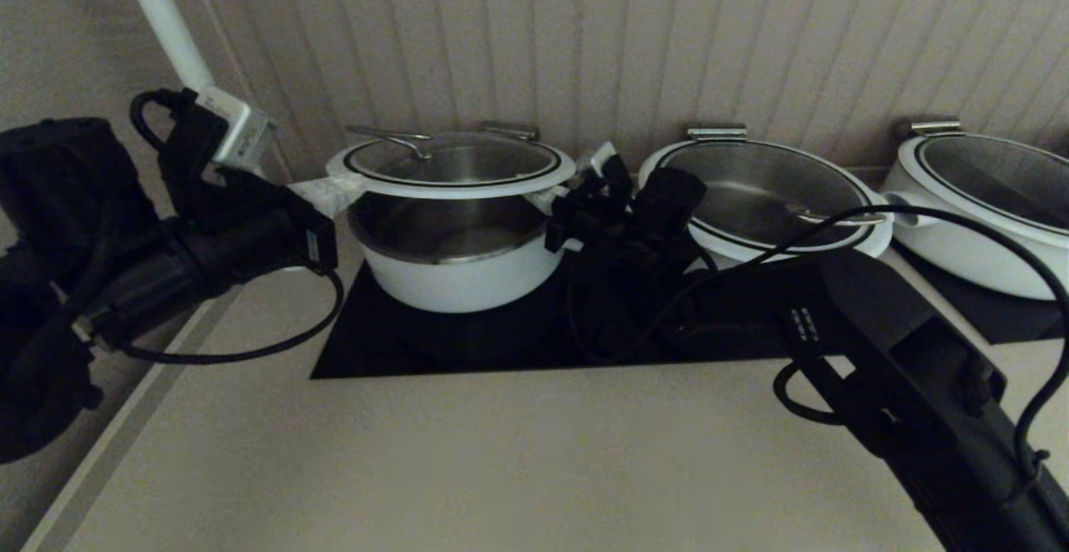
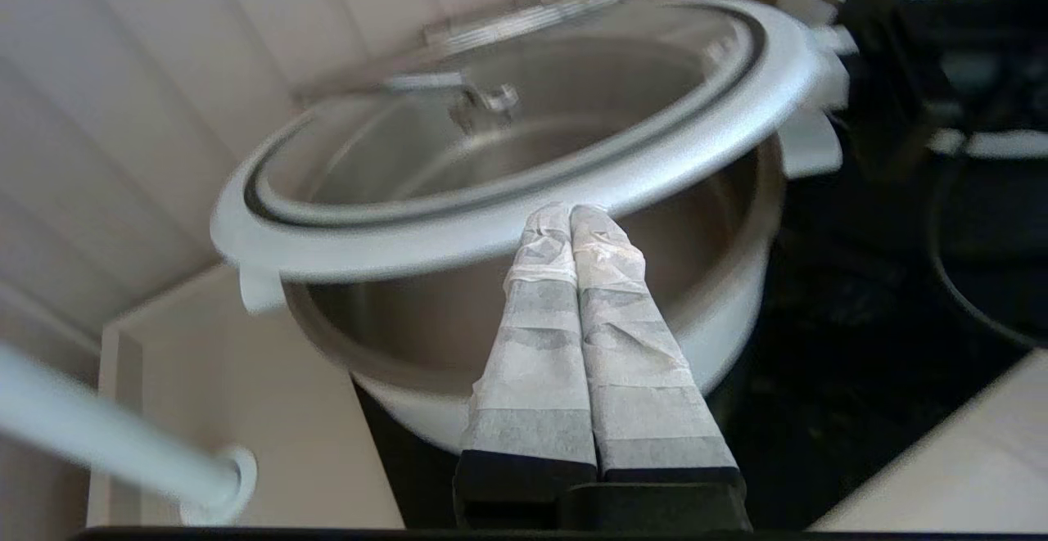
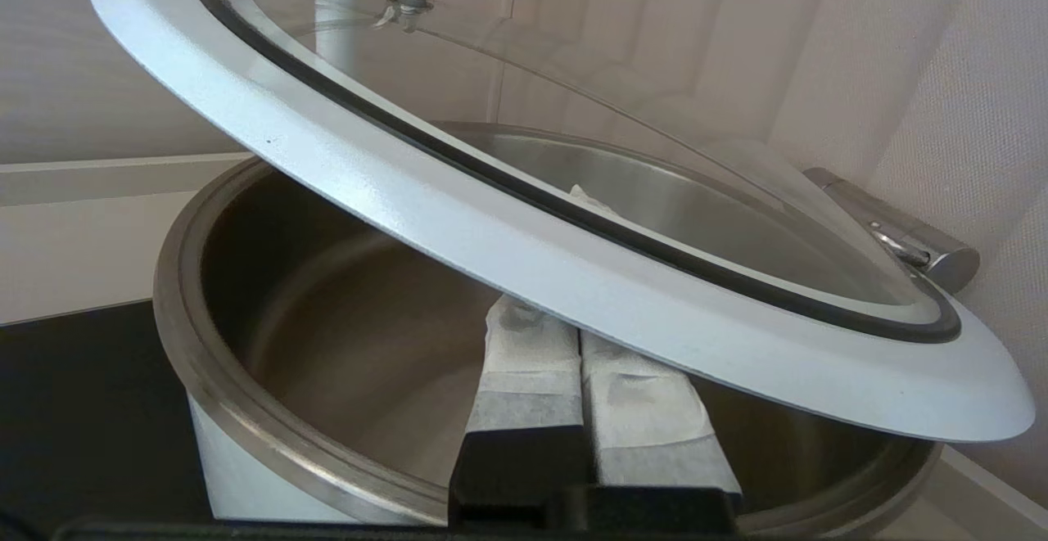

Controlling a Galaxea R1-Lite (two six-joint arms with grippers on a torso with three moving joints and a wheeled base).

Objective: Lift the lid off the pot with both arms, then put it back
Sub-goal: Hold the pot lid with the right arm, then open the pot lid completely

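The lid (image 1: 451,166), clear glass with a white rim and a steel wire handle, hangs a little above the pot (image 1: 455,272), roughly level. A gap shows the pot's steel inside. My left gripper (image 1: 334,193) is shut, and its taped tips sit in front of the lid's left rim (image 2: 491,230), as the left wrist view (image 2: 571,214) shows. My right gripper (image 1: 561,194) is shut too, its fingers (image 3: 524,361) under the lid's right rim (image 3: 524,254) over the open pot (image 3: 246,385). The lid rests on the right pair of fingers.
The pot stands on a black cooktop (image 1: 501,343). Two twin white pots (image 1: 768,193) (image 1: 985,201) stand to the right. A ribbed wall lies close behind, and a white pole (image 1: 167,26) rises at the left. My right arm's cables cross the cooktop.
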